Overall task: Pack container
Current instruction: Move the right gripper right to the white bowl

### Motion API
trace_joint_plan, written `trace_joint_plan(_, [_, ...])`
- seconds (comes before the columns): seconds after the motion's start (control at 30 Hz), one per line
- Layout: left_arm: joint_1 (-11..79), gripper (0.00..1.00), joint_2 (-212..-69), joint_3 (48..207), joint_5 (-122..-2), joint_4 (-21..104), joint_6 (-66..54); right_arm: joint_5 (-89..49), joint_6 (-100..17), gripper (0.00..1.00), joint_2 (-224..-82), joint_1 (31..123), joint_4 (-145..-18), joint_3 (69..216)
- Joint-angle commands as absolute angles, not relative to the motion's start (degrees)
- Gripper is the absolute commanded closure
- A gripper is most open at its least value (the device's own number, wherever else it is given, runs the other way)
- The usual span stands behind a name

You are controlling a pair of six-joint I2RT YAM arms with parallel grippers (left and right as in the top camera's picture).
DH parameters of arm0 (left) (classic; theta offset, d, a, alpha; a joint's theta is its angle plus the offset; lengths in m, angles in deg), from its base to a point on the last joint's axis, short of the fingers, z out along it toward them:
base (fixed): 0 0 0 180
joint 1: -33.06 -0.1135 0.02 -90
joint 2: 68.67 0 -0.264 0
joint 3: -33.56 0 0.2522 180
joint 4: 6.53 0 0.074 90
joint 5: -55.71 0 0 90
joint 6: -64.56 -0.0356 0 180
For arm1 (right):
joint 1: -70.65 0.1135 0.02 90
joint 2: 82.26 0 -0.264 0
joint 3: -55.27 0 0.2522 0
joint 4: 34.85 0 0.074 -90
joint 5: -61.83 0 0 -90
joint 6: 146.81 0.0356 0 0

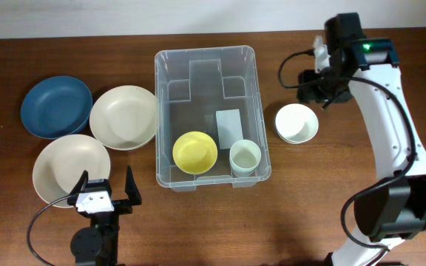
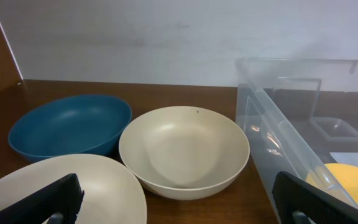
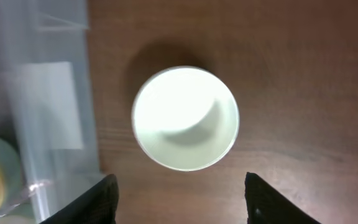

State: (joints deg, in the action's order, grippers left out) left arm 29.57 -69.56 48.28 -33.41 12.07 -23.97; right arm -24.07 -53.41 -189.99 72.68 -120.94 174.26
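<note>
The container (image 1: 205,94), a clear plastic bin, stands mid-table with a yellow bowl (image 1: 194,151), a pale green cup (image 1: 245,157) and a white label inside. To its right on the table sits a small white bowl (image 1: 296,123). My right gripper (image 1: 311,86) hovers just behind that bowl. In the right wrist view the white bowl (image 3: 186,118) lies beyond the fingertips, and the right gripper (image 3: 182,202) is open and empty, with the container (image 3: 48,62) at the left. My left gripper (image 1: 106,193) rests open and empty at the front left.
Left of the container lie a blue bowl (image 1: 56,106), a cream bowl (image 1: 124,117) and a second cream bowl (image 1: 69,168) under the left gripper's fingers. The left wrist view shows the blue bowl (image 2: 70,127), the cream bowl (image 2: 184,151) and the container's wall (image 2: 278,130).
</note>
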Motion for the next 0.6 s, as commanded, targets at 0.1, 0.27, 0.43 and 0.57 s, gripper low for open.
trace_joint_plan(0.1, [29.92,0.00,-69.08,47.84,-33.01,11.96,-24.71,-24.33,-51.75,0.39,-189.46,69.20,-113.84,163.07])
trace_joint_plan(0.27, [29.92,0.00,-69.08,47.84,-33.01,11.96,-24.71,-24.29,-51.55,0.39,-189.46,67.50,-102.98,153.47])
trace_joint_plan(0.43, [29.92,0.00,-69.08,47.84,-33.01,11.96,-24.71,-23.78,-51.35,0.39,-189.46,67.17,-91.74,144.89])
trace_joint_plan(0.57, [29.92,0.00,-69.08,47.84,-33.01,11.96,-24.71,-23.65,-51.35,0.39,-189.46,67.26,-85.25,139.97])
